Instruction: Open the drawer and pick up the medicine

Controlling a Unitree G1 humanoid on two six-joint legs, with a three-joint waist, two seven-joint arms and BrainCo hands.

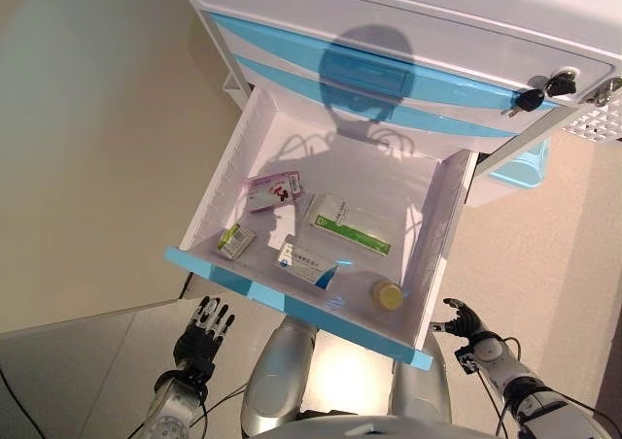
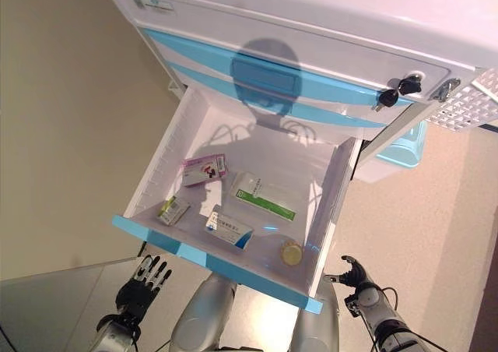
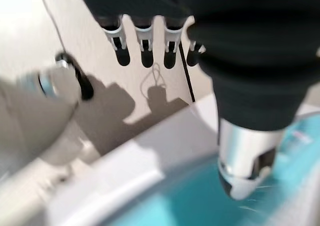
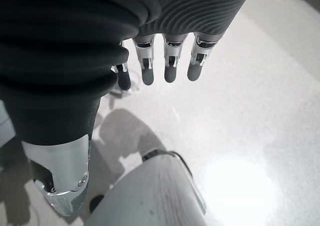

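Observation:
The white drawer (image 1: 230,155) with a blue front edge (image 1: 292,303) stands pulled out of the white and blue cabinet (image 1: 408,31). Inside lie a pink medicine box (image 1: 272,190), a small green and white box (image 1: 235,240), a white and blue box (image 1: 305,261), a flat white packet with a green stripe (image 1: 348,224) and a small yellow-capped bottle (image 1: 388,294). My left hand (image 1: 202,330) hangs below the drawer's front left corner, fingers straight, holding nothing. My right hand (image 1: 468,322) hangs to the right of the front right corner, fingers relaxed and empty.
Two shut blue drawers (image 1: 389,80) sit above the open one, with a key (image 1: 536,95) in the lock at the right. A light blue bin (image 1: 525,165) hangs on the cabinet's right side. A beige wall stands left of the cabinet.

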